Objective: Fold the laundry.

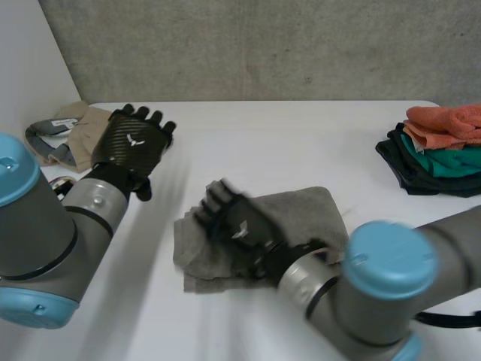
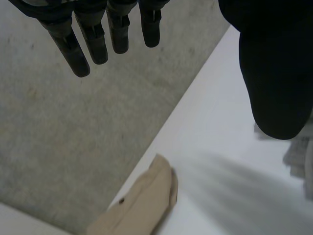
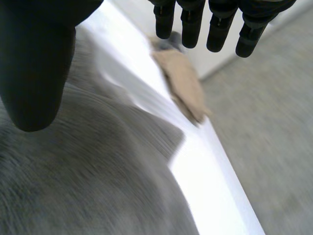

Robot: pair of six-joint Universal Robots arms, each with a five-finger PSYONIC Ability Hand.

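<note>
Over the grey towel, the right hand, fingers straight and holding nothing, may drag the layers askew.

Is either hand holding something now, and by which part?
Nothing is held. The left hand is open and empty; the right hand is open over the grey cloth, not gripping it.

The grey towel in the middle of the tabletop is soft, matt cloth with a fine ribbed nap. The tabletop is smooth white with a faint sheen. The left hand has a glossy carbon-like weave on its back; its fingers look like dull black plastic. Smooth beige fabric lies at the far left corner, fuzzy folded cloths at the right edge. The wall behind is rough concrete.
</note>
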